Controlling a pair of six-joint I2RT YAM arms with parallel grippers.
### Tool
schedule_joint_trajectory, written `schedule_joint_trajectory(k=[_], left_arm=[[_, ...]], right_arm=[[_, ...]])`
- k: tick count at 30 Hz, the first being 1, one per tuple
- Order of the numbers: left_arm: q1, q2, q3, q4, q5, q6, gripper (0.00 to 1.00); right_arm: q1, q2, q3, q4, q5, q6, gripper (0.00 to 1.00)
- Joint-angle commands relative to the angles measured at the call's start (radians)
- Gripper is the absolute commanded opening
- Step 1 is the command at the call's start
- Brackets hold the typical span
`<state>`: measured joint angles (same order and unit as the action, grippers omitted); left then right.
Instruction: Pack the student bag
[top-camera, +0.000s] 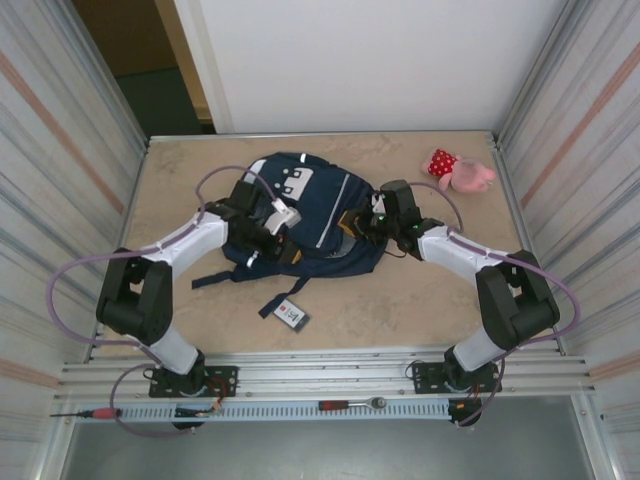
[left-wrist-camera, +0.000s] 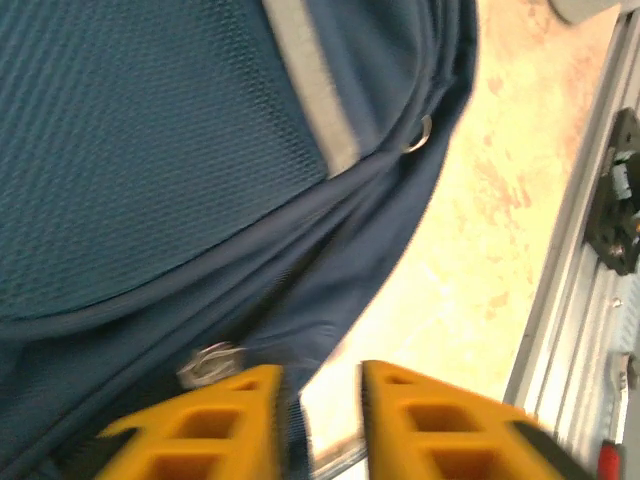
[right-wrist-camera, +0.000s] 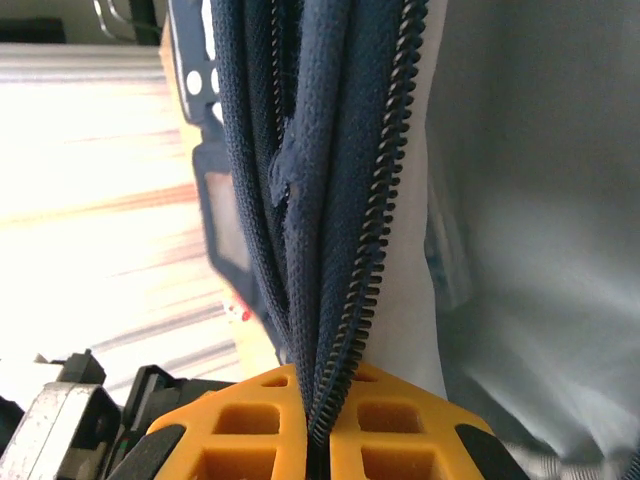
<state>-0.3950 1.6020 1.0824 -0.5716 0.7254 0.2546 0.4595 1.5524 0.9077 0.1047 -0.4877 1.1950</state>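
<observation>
Mottled beige tabletop (top-camera: 400, 300), mesh-woven student bag (top-camera: 310, 215)

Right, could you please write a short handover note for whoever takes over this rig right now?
Left end effector: jaws parted, nothing held, at the edge of the student bag.
Right end effector: shut on the bag's unzipped edge, with light lining showing beside it.
The bag lies in the middle of the table. The pink plush toy is near the far right corner and a small white-faced flat item lies in front of the bag, both outside it.
Done: opening gripped.
Left: probably load the loose items and zip shut. The bag's contents cannot be seen.
</observation>
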Motion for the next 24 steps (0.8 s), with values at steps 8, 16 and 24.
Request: schedule_joint_trajectory(k=[8,16,24], left_arm=[[0.12,-0.216,-0.032,0.034,-0.059,0.401,0.7],[0.042,-0.165,-0.09,0.146,-0.209,0.741,0.79],[0.005,-0.037,-0.127,0.357,-0.377,0.786,0.82]], right_arm=[[-0.083,0.017,0.217,-0.196,-0.304,-0.224,0.0],[-0.096,0.031,0.316,-0.245,-0.369,-0.214,0.0],[-0.111,0.063,0.34,-0.25,-0.391,-0.211,0.0]])
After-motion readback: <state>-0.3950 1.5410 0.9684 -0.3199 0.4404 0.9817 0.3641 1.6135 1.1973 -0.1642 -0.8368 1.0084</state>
